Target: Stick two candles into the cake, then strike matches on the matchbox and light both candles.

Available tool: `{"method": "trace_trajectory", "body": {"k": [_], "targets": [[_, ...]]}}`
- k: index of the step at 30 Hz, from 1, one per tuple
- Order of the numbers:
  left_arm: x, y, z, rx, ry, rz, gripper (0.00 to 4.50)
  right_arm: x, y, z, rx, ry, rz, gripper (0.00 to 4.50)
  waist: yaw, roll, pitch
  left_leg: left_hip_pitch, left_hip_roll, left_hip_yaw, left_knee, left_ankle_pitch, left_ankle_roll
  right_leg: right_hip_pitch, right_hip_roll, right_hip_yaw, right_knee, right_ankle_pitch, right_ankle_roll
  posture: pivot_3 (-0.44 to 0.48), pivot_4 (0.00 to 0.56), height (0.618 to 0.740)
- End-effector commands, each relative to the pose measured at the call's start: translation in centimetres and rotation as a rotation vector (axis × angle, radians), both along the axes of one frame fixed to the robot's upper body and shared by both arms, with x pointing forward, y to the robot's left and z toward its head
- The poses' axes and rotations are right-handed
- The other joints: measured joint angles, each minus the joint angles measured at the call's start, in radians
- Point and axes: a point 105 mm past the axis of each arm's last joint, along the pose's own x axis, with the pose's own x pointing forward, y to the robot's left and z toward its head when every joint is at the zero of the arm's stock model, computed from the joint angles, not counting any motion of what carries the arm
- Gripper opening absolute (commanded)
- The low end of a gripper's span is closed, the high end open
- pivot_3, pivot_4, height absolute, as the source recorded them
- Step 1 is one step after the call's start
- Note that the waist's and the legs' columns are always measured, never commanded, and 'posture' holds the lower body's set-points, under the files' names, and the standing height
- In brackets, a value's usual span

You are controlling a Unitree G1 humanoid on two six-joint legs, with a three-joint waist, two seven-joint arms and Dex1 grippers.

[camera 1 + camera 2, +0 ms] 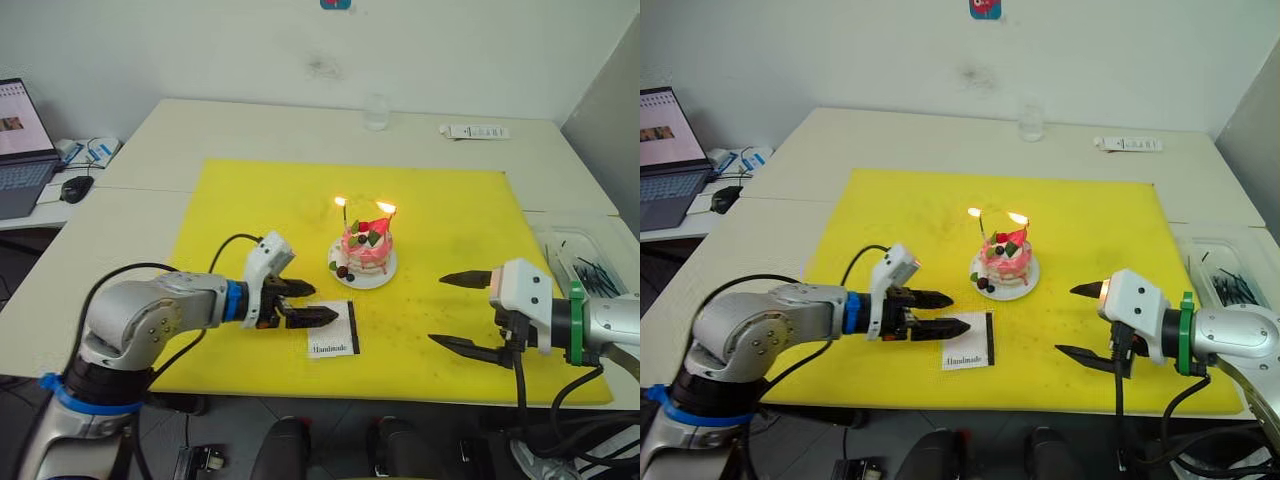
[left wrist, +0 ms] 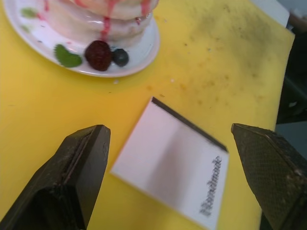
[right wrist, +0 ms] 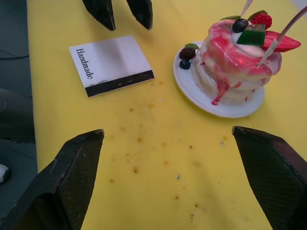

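Observation:
The pink cake [image 1: 366, 248] stands on its white plate [image 1: 384, 279] mid-mat, with two thin candles [image 1: 345, 218] [image 1: 383, 222] stuck in its top, both burning with small flames. The white "Handmade" matchbox [image 1: 333, 335] lies flat in front of the cake, black strip on its right edge. My left gripper [image 1: 325, 303] hovers open just left of the matchbox, holding nothing. To the right of the cake, my right gripper [image 1: 436, 310] is wide open and empty. Thin dark sticks [image 1: 592, 270] that look like matches lie in a clear tub at the right.
A yellow mat [image 1: 450, 210] covers the table's middle. The clear tub [image 1: 563, 243] sits off the mat's right edge. At the back are a glass [image 1: 376, 112] and a white flat object [image 1: 475, 131]. A laptop [image 1: 20, 150] and mouse [image 1: 76, 187] are far left.

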Motion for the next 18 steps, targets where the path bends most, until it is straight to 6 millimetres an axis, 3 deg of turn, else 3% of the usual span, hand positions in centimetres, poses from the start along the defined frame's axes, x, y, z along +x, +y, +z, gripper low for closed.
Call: {"method": "trace_trajectory", "body": {"k": [1, 3, 8, 11, 18], "targets": [[-0.6, 1.2, 2.1, 0.021, -0.119, -0.064, 4.47, 0.2, -0.9, 1.4, -0.011, -0.051, -0.018, 4.5, 0.0, 0.0, 0.0, 0.0, 0.0, 0.0, 0.0, 0.0, 0.0, 0.0, 0.0, 0.0, 0.0, 0.0, 0.0, 0.0, 0.15, 0.738], [-0.8, 2.4, 2.4, 0.056, -0.153, -0.082, 4.47, 0.4, -1.4, 1.7, -0.024, -0.074, -0.029, 4.5, 0.0, 0.0, 0.0, 0.0, 0.0, 0.001, 0.0, 0.0, 0.0, 0.0, -0.001, 0.0, 0.0, -0.001, -0.001, 0.0, 0.15, 0.738], [1.0, 8.0, 2.8, 0.268, -0.401, 0.036, 4.47, 1.6, -4.5, 4.4, -0.058, -0.201, -0.089, 4.5, 0.001, 0.0, 0.0, 0.0, 0.001, 0.0, -0.001, 0.0, 0.0, -0.001, -0.003, 0.0, 0.0, -0.004, -0.007, 0.0, 0.15, 0.738], [0.1, 10.3, 3.6, 0.276, -0.454, 0.054, 4.47, 1.5, -5.2, 7.0, -0.001, -0.236, -0.057, 4.5, -0.001, 0.001, 0.001, 0.0, 0.002, 0.001, -0.001, 0.0, 0.0, 0.0, -0.004, -0.001, 0.0, -0.004, -0.009, 0.0, 0.15, 0.738], [-0.9, 11.8, 4.7, 0.215, -0.467, 0.104, 4.47, 1.7, -5.6, 7.5, -0.02, -0.222, -0.024, 4.5, 0.002, 0.001, 0.001, 0.0, 0.003, 0.001, -0.001, 0.0, 0.0, -0.001, -0.005, -0.001, 0.0, -0.005, -0.009, 0.0, 0.15, 0.738]]}}
